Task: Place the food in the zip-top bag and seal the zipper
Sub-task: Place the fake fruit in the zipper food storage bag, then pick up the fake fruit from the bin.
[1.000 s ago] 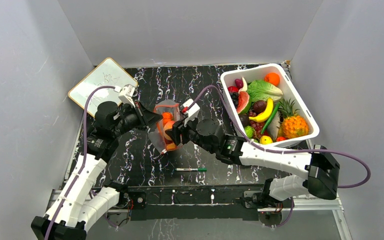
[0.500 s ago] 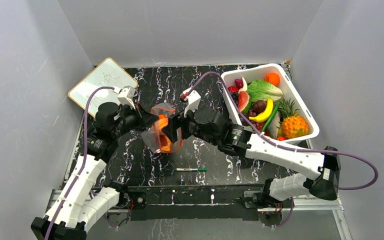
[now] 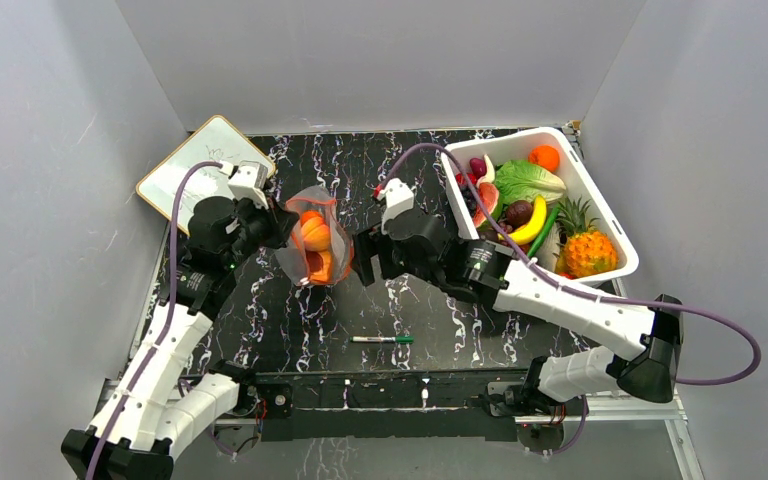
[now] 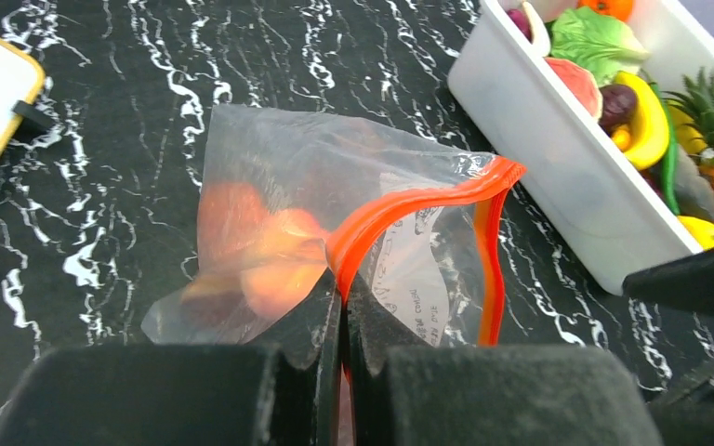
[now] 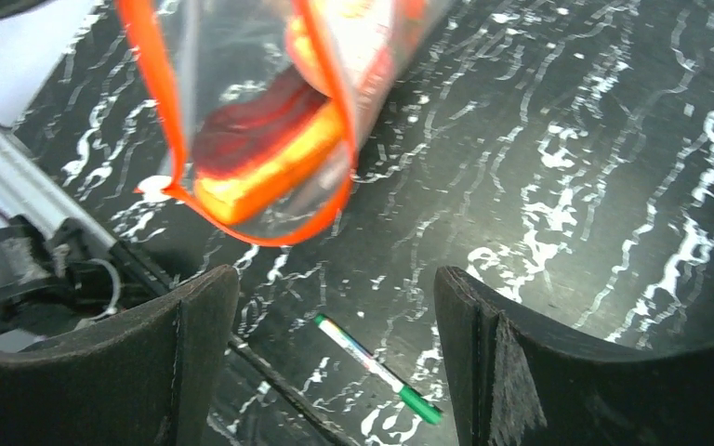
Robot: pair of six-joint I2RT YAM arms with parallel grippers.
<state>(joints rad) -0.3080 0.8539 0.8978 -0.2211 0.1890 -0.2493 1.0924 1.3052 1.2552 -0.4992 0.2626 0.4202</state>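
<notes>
Two grippers are noted. Nearest, a pen [image 3: 381, 340] is seen lying on the table [image 3: 290, 330], well apart from the work. Beyond it, the right gripper [image 5: 330, 288] is held wide open and empty, just beside the bag [image 4: 297, 177]. The bag appears lifted off the table, hung from the left gripper [image 4: 342, 316], which is clamped on the zipper [image 4: 409, 200] near one end. The mouth is seen gaping, with food [image 4: 260, 251] bunched low inside. The film is judged light, limp and slippery, and swing is expected from the low weight. The stiffer zipper is judged the best hold, pinched at its free end. Farthest, a tub [image 4: 558, 186] of toy produce is seen.
</notes>
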